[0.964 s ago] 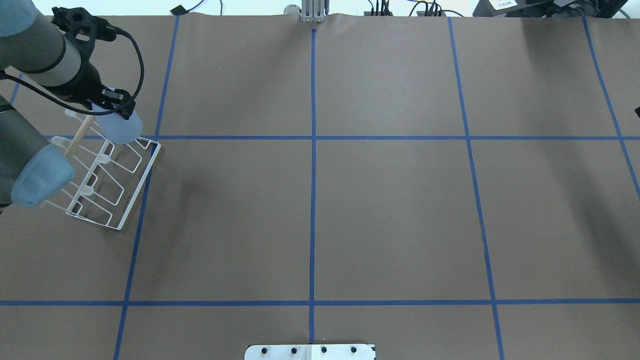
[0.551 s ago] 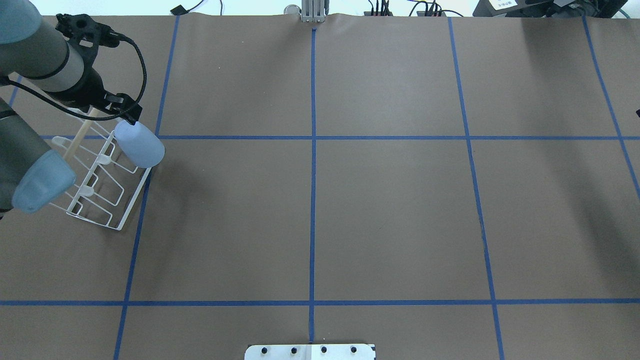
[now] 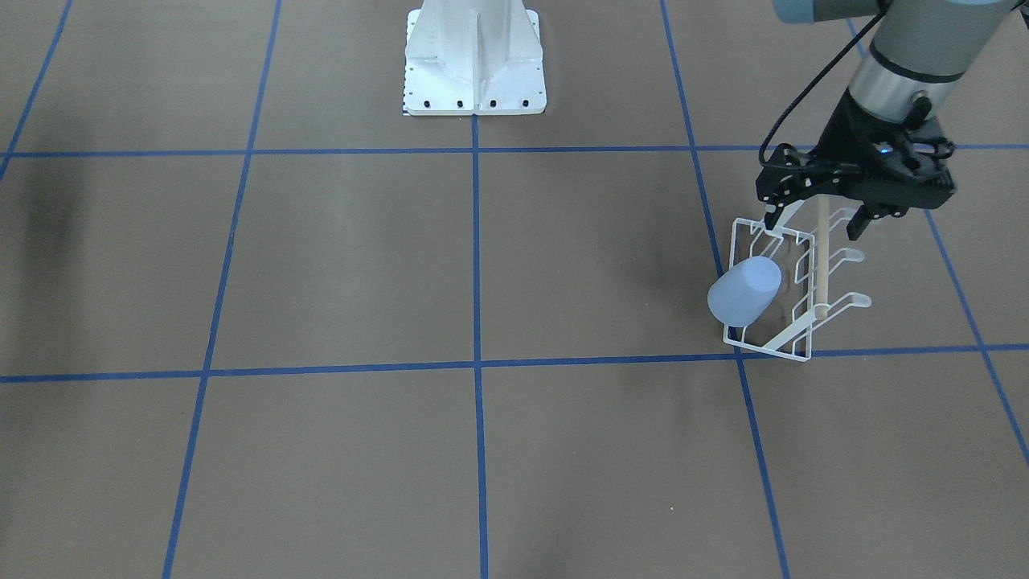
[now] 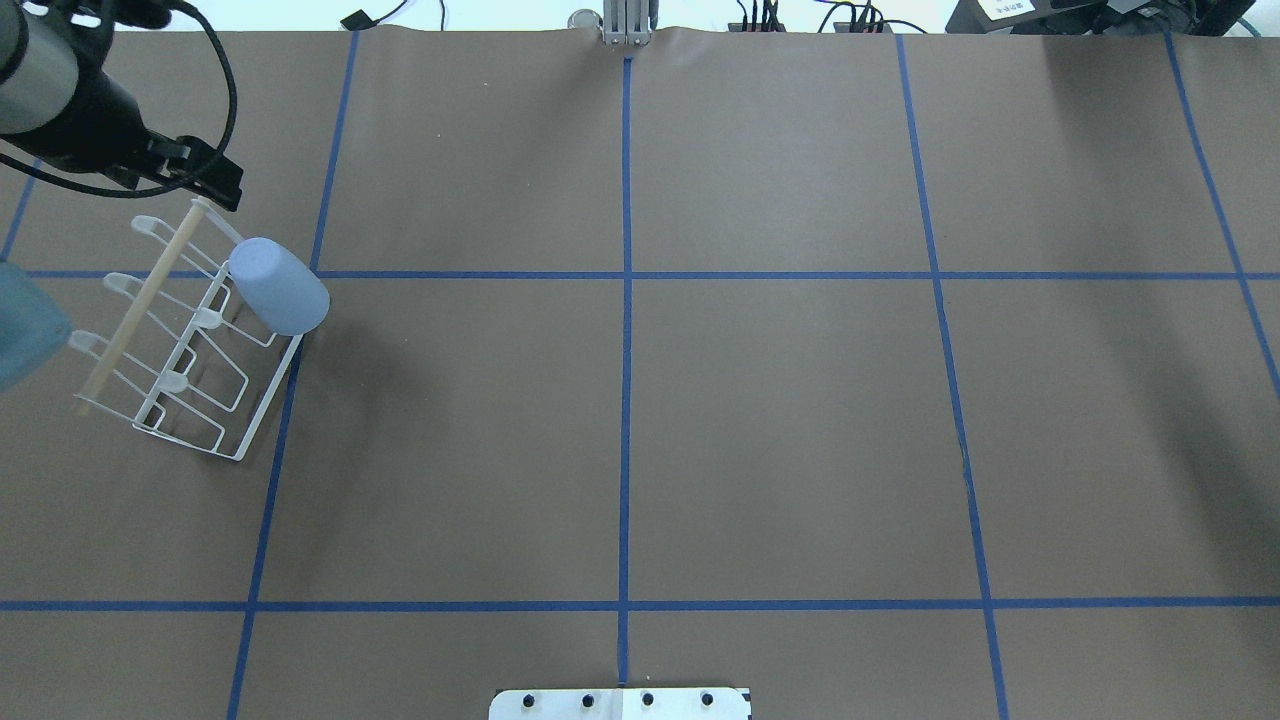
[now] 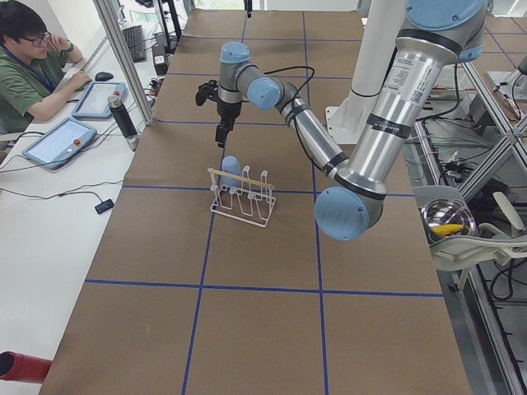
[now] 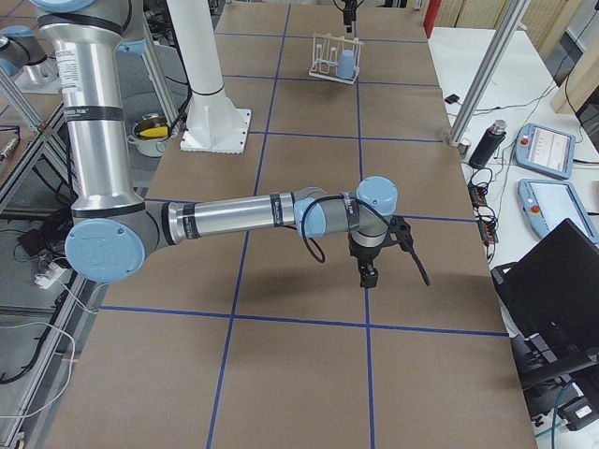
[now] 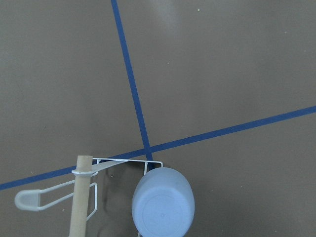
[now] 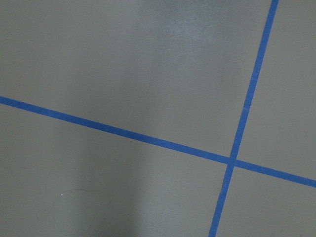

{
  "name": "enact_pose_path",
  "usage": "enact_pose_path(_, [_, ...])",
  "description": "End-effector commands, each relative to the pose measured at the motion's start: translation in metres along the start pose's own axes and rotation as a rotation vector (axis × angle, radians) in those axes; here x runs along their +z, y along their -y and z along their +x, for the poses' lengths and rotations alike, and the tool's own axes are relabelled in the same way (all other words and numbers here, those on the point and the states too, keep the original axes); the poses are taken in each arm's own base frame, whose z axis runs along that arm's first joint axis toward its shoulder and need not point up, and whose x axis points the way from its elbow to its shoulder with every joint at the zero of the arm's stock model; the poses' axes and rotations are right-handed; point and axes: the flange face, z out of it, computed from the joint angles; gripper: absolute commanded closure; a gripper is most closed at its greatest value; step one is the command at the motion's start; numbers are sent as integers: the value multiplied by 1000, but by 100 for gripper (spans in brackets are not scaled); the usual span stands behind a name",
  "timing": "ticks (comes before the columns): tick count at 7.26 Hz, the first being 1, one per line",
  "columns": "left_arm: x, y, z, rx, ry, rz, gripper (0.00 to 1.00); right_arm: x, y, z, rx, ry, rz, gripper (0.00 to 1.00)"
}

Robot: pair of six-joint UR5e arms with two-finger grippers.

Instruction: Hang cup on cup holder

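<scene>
No legible text, labels or numbers anywhere.

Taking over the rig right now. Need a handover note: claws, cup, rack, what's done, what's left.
Left claw: open, empty, above one end of the white wire rack, not touching the pale blue plastic tumbler.
Right claw: over the brown table, far from the rack; open or shut cannot be told.
Tumbler: upside down over an end prong of the rack.
Done: hanging, it seems.
Left: probably only moving the left arm away.
</scene>
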Motion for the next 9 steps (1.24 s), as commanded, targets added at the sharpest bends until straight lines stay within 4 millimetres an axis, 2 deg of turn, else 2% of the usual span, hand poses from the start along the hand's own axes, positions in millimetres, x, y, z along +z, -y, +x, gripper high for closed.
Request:
enact_pose_path(1, [-21,-24,-116,-115,39,-13,1,-1,-16,16,35,-3,-3,0])
enact_pose_path(2, [-18,-38,-173,-105,72,-51,1,-4,-20,21,47,-5,2,0])
enact_pose_path(3, [-24,-44,-238,-176,81,-61,1,-6,-26,31,70,-9,0,0])
enact_pose_path(4, [-14,-47,-287,-197,-9,-107,1,-6,-38,43,98,-10,-2,0])
enact_pose_path(6, [20,-80,-380,-146,-63,-178,1,-11,-65,62,161,49,7,0])
enact_pose_path(7, [37,-98,-394,-175,-60,-217,1,-11,-75,67,177,53,8,0])
enact_pose_path(9, [70,-122,-424,-195,-56,-245,1,-8,-81,70,188,50,-1,0])
